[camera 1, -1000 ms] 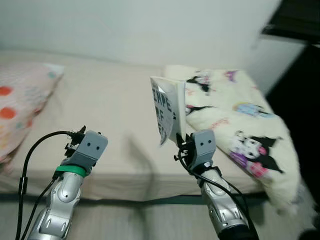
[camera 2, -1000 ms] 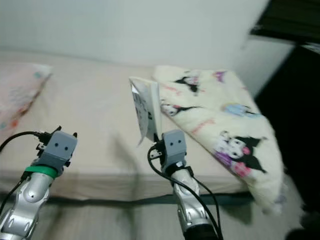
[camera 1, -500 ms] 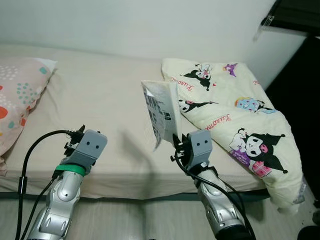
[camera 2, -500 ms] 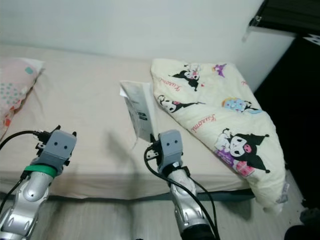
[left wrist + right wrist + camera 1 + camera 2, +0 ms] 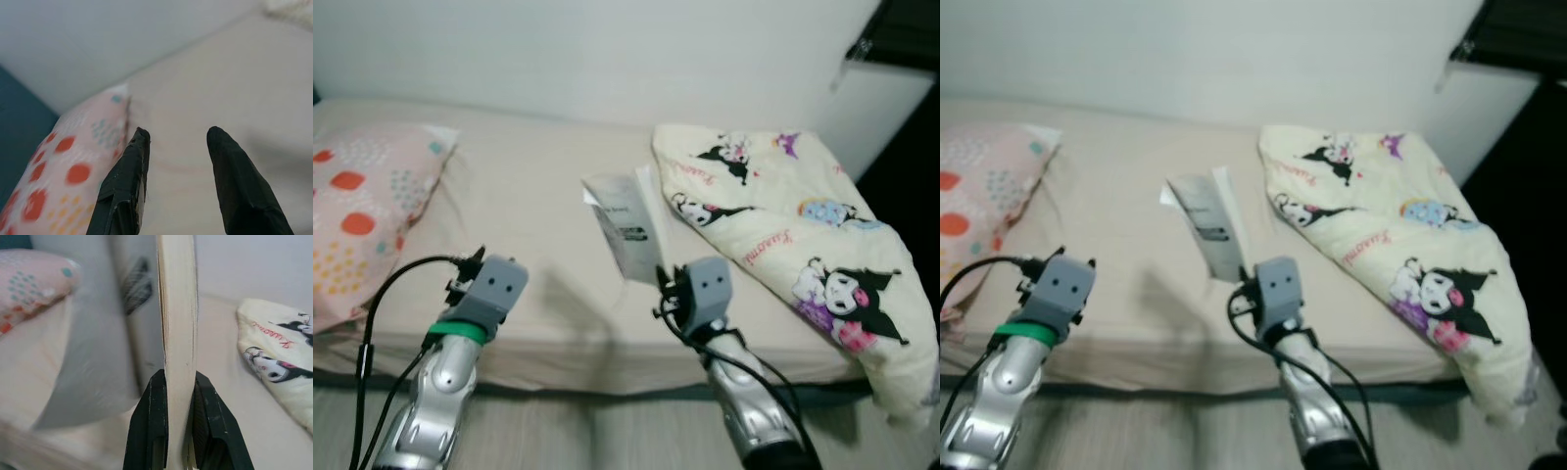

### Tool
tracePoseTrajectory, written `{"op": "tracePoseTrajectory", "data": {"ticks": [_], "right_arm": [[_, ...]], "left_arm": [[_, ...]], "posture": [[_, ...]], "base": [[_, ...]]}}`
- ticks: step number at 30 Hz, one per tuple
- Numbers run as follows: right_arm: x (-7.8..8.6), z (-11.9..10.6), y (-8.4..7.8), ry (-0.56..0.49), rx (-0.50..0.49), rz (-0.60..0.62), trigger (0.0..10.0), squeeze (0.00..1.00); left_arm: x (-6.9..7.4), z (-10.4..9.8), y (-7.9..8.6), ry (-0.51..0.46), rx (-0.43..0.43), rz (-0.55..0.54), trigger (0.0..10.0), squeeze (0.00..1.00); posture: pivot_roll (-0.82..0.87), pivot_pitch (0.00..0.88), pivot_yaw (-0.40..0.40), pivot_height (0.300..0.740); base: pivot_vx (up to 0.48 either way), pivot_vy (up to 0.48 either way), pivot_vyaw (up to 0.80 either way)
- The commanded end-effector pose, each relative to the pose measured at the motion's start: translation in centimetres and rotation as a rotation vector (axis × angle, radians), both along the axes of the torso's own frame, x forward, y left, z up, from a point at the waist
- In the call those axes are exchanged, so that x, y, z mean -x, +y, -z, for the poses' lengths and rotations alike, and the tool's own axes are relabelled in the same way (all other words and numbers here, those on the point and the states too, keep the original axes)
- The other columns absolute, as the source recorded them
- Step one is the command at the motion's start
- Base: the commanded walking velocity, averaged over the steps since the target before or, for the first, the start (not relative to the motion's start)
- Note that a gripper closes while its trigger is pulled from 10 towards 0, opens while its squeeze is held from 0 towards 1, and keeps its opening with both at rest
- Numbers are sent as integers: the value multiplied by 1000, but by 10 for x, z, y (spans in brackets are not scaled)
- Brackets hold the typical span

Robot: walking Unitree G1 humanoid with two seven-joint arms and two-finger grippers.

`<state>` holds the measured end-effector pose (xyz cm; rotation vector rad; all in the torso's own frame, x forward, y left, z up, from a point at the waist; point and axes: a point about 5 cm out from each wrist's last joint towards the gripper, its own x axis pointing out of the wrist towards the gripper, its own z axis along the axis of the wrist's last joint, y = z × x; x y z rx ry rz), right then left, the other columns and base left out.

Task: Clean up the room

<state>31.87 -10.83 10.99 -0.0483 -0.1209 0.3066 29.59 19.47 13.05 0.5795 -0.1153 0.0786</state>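
Note:
A white paperback book (image 5: 625, 227) stands upright in front of me, held above the front part of the beige bed (image 5: 529, 206). My right gripper (image 5: 178, 406) is shut on the book's lower edge, its page block (image 5: 178, 323) clamped between the two black fingers. The cover hangs loose to one side. My left gripper (image 5: 176, 147) is open and holds nothing; it hovers over the mattress, pointing to the right of the pink spotted pillow (image 5: 63, 166). In the eye views the left arm (image 5: 475, 304) is raised at the bed's front left.
A cream cartoon-print blanket (image 5: 803, 255) lies bunched on the bed's right side, hanging over the front corner. The pink pillow (image 5: 362, 225) lies at the left. A white wall runs behind the bed; dark furniture (image 5: 1518, 108) stands at the right. Wood floor lies below.
The camera has shifted, so the pillow sits further into view at the left. The book in my right gripper has tilted back and turned, so its front cover now faces less toward me.

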Motion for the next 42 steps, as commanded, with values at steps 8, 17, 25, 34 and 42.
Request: {"op": "tracePoseTrajectory", "data": {"ticks": [8, 17, 25, 34, 42], "right_arm": [[1, -4, -2, -28, -1, 5, 10000, 0], [2, -4, -1, -27, -3, 5, 10000, 0], [5, -4, 3, -28, -30, -17, 10000, 0], [5, -3, 4, -23, -31, -21, 10000, 0], [6, 1, 3, -10, -20, -22, 10000, 0]], "left_arm": [[1, 5, -3, 27, -4, 5, 10000, 0], [2, 6, -2, 31, -3, 3, 10000, 0], [4, 11, -2, 54, 5, 1, 10000, 0], [5, 13, -3, 62, 0, 2, 10000, 0], [7, 21, -5, 100, -4, 16, 10000, 0]], "posture": [[66, 67, -32, 740], [67, 71, -29, 740], [68, 76, -30, 740], [70, 83, -32, 740], [71, 82, -33, 740]], "base": [[0, 0, 0], [0, 0, 0], [0, 0, 0], [0, 0, 0], [0, 0, 0]]}}
